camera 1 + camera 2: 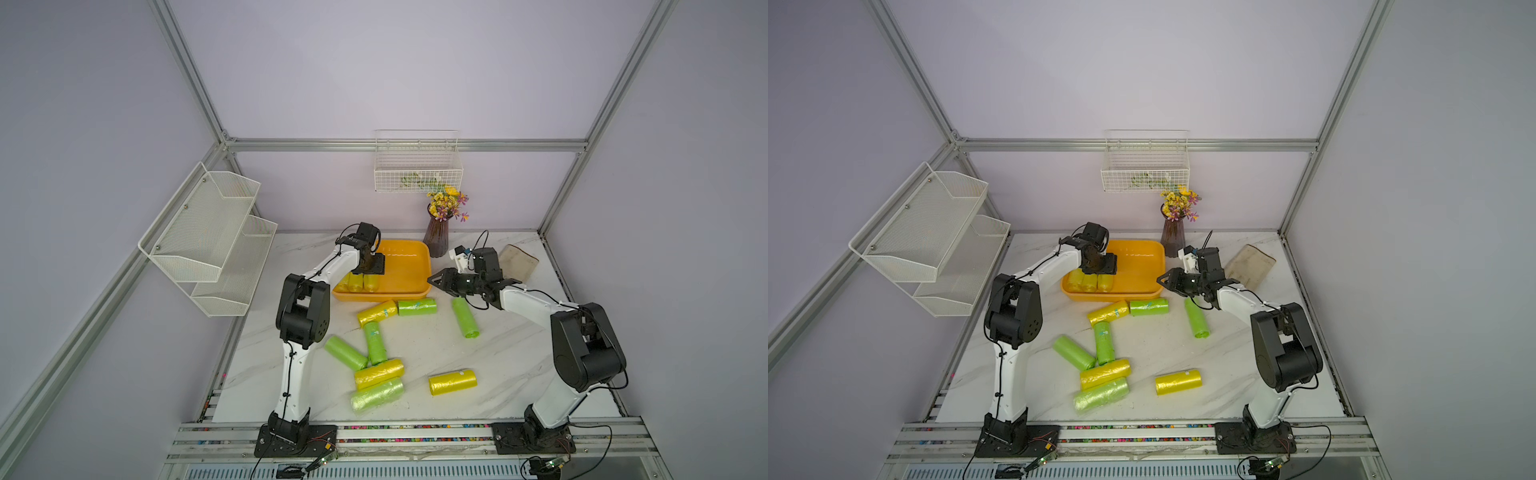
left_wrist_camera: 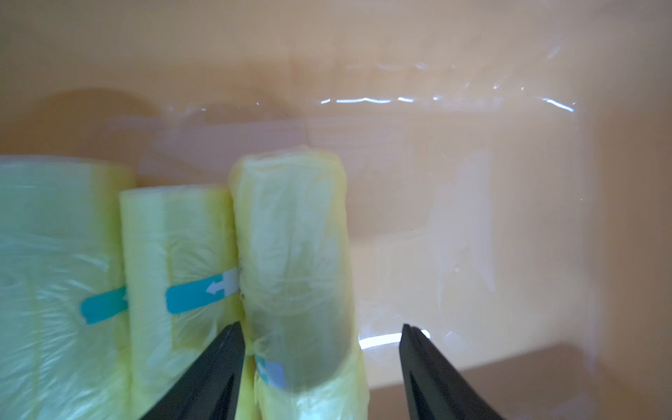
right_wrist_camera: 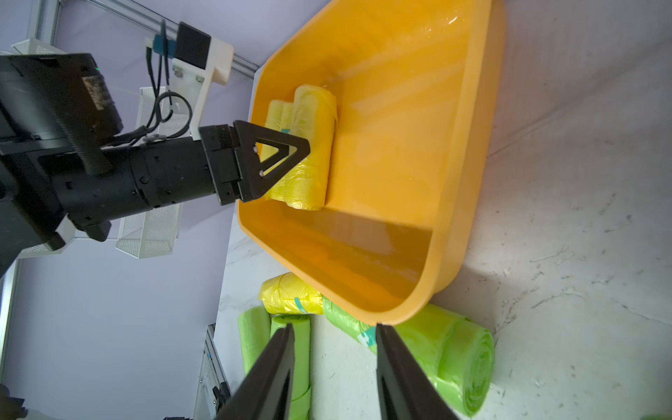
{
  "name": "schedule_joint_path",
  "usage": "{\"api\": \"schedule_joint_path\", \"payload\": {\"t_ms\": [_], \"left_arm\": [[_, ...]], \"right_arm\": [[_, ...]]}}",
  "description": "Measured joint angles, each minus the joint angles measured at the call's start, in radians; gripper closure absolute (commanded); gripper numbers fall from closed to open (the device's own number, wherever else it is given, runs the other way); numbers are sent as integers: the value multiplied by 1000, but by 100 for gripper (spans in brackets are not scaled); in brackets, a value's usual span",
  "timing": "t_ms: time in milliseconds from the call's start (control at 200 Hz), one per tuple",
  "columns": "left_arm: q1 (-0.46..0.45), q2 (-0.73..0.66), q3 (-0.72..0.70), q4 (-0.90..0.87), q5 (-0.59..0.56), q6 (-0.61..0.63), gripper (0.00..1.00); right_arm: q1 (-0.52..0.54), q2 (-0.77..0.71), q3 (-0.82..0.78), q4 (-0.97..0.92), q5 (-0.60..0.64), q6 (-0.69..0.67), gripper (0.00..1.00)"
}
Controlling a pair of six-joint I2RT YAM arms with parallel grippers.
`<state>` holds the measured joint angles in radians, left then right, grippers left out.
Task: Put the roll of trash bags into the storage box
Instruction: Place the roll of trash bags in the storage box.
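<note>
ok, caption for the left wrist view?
Left claw open astride a yellow roll lying beside two other rolls in the storage box.

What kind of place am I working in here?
Probably a lab robot cell dressed as a home corner: aluminium frame and plain walls around a marble-look table, with a flower vase, wire basket and mesh rack as props.

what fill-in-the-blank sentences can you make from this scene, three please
The storage box holds ___ yellow rolls.
The left gripper straddles the end roll with its jaws ___.
The right gripper holds ___.
Missing words: three; open; nothing.
</note>
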<state>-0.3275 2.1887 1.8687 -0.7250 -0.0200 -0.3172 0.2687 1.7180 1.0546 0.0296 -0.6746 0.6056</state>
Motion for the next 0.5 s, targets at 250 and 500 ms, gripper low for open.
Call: {"api": "schedule_joint_path", "payload": {"t_ms": [250,500], "left_arm": [[0,-67,14,9,15,7,54],[-3,-70,-11,80,138,-13,55]], "right_arm": [[0,0,0,0,0,1,58],[0,0,0,0,0,3,60]]}}
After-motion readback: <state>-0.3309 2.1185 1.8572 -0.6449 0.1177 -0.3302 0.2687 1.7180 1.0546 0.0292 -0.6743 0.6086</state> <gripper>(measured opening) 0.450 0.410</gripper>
